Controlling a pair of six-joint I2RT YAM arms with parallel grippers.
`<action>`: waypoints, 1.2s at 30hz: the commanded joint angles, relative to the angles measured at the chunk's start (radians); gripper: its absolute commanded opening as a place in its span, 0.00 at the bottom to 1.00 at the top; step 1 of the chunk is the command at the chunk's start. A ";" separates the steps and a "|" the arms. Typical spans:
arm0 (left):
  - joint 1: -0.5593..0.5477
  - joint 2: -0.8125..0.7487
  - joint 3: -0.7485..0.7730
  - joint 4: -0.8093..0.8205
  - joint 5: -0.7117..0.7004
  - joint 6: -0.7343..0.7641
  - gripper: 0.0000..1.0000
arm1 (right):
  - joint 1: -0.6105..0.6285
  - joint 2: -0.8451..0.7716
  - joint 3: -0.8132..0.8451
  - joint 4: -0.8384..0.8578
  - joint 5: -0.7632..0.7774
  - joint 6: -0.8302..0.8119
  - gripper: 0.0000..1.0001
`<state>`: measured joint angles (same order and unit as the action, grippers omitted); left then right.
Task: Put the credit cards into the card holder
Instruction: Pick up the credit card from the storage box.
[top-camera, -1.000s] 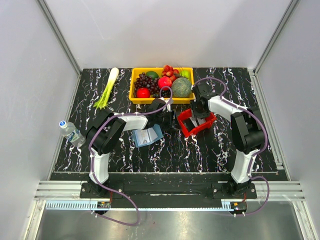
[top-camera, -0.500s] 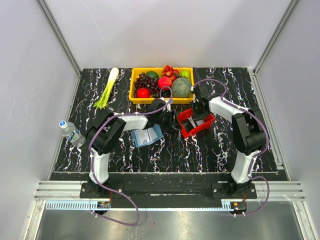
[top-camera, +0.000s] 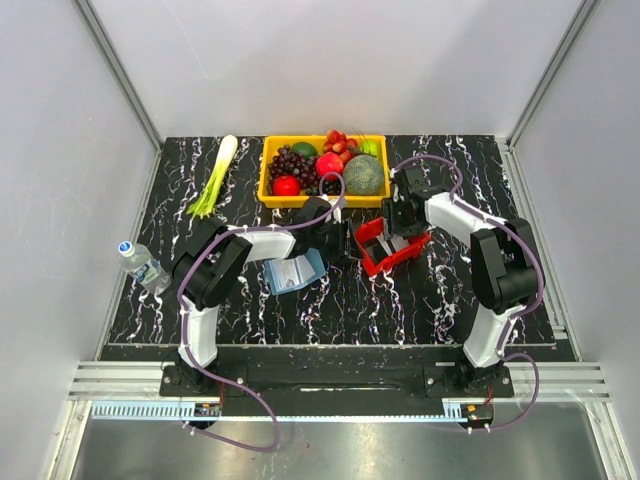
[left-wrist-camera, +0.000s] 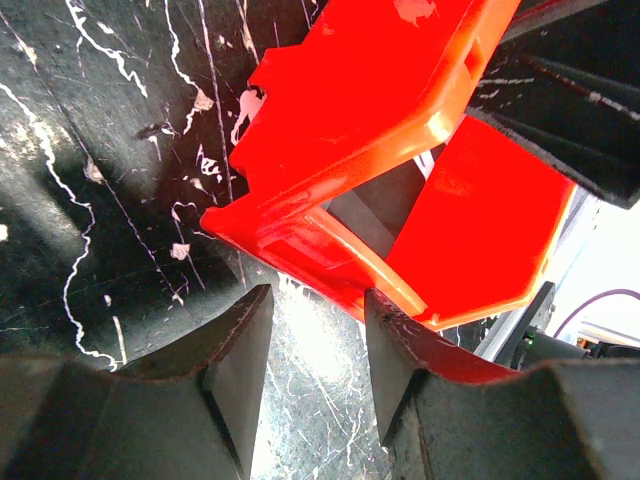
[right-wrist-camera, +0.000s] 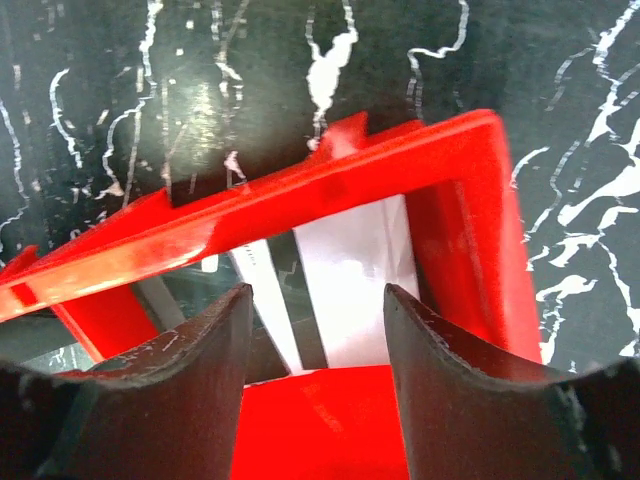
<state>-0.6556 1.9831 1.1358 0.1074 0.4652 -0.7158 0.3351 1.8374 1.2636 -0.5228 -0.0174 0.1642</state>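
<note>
Dark marbled table (top-camera: 400, 300), red tray (top-camera: 378, 262) mid-table. Blue holder (top-camera: 295, 272) open just left of tray, contents too small to tell. Cards (right-wrist-camera: 355, 260) in tray, none lifted. R gripper (right-wrist-camera: 318, 330) spread above them, empty. L gripper (left-wrist-camera: 318, 340) spread at tray corner, empty. Prob. most work left.

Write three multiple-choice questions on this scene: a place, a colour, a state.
1. Where does the blue card holder lie?
A. on the table, left of the red tray
B. inside the red tray
C. at the far right corner
2. Which colour is the fruit crate?
A. green
B. yellow
C. white
3. How do the jaws of the right gripper stand?
A. shut on a card
B. shut, empty
C. open
Answers: 1 A, seen from above; 2 B, its rim is yellow; 3 C, the jaws stand apart.
</note>
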 joint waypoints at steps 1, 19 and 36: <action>0.007 -0.035 0.002 0.043 0.024 0.003 0.45 | -0.024 0.034 0.052 -0.048 0.043 0.012 0.62; 0.007 0.000 0.039 0.046 0.041 -0.005 0.45 | -0.022 0.023 -0.049 0.046 -0.400 0.093 0.50; 0.008 0.000 0.028 0.066 0.043 -0.024 0.45 | -0.022 -0.047 -0.073 0.099 -0.376 0.138 0.46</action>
<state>-0.6529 1.9831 1.1404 0.1123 0.4797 -0.7307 0.3035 1.8729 1.2079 -0.4522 -0.4625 0.2703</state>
